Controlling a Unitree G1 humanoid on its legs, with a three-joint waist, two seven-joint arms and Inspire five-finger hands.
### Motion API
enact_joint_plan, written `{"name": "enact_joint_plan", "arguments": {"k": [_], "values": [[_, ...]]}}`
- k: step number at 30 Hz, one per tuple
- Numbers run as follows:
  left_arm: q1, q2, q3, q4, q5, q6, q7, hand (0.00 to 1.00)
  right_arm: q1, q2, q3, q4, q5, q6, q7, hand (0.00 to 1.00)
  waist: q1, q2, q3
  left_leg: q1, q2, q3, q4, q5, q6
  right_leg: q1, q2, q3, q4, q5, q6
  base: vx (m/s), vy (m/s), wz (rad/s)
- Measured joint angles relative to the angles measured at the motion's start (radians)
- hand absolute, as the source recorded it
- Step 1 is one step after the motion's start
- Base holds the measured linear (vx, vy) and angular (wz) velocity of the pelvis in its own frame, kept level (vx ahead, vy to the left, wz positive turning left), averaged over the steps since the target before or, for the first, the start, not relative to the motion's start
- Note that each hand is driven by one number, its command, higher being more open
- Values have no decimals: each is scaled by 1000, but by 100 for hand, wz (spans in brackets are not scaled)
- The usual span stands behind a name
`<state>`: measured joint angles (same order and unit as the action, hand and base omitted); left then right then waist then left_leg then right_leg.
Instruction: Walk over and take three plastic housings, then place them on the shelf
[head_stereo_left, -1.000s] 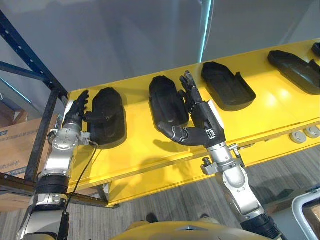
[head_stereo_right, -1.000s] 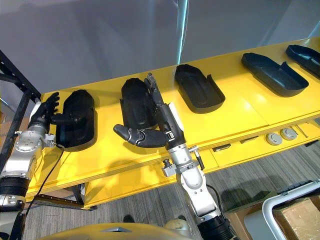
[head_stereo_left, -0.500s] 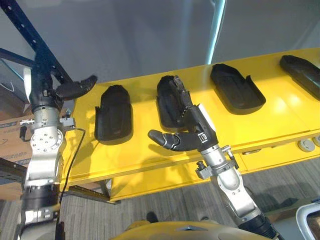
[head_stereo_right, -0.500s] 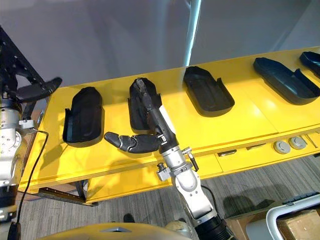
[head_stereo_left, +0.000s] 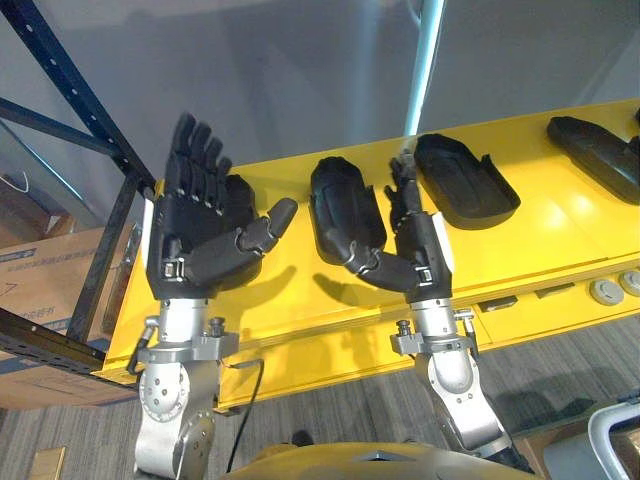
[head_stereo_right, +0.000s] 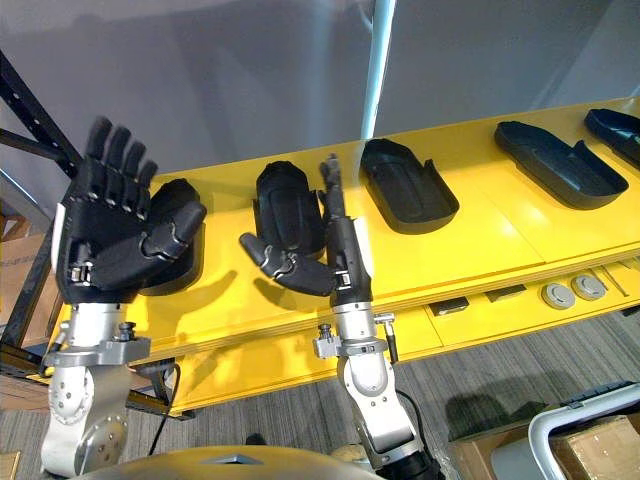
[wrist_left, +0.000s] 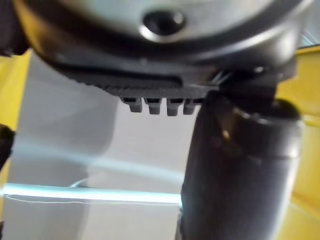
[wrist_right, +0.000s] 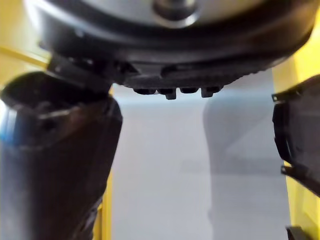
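1. A dark rack (head_stereo_left: 70, 88) stands at the left end of the bench (head_stereo_left: 560, 220). The left arm could strike its upright if it swings that way.
2. The left hand (head_stereo_left: 195, 235) is raised, fingers straight and spread, holding nothing. It hides part of the leftmost housing (head_stereo_left: 240, 190), so a reach down could be misjudged.
3. The second housing (head_stereo_left: 340, 200) lies on the bench, not held.
4. The right hand (head_stereo_left: 410, 255) stands just beside it, fingers straight, thumb out, empty. A careless close could shove the shell away.
5. A third housing (head_stereo_left: 465, 180) and a fourth housing (head_stereo_left: 590, 145) lie further right.
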<state>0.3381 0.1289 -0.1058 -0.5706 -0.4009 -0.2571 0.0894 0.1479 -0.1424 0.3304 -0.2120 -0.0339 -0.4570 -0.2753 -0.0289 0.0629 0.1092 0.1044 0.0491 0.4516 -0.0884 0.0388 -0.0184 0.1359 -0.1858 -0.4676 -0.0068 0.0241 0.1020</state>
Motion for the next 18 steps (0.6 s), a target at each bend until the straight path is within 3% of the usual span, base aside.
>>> {"name": "enact_joint_plan", "arguments": {"k": [3,8,18], "values": [[25,-5,-40,43,9,0,57,100,2,19,-9,-11,-3,-40,-56,100,-1,-15,-5,-24,0,0,0,2,0,-24,0,0,1,6,1,14,6,1],[26,-3,-66,99,11,0,99,100,4,28,-3,-30,-37,-56,-118,100,4,-39,1,-30,-3,-6,0,12,3,-27,-2,-2,2,7,1,74,12,4],[24,16,-140,148,14,21,104,100,3,20,74,-30,-38,-57,-144,100,17,-42,2,-27,-3,-4,-1,-6,4,-25,-4,3,6,7,1,15,18,0]]}}
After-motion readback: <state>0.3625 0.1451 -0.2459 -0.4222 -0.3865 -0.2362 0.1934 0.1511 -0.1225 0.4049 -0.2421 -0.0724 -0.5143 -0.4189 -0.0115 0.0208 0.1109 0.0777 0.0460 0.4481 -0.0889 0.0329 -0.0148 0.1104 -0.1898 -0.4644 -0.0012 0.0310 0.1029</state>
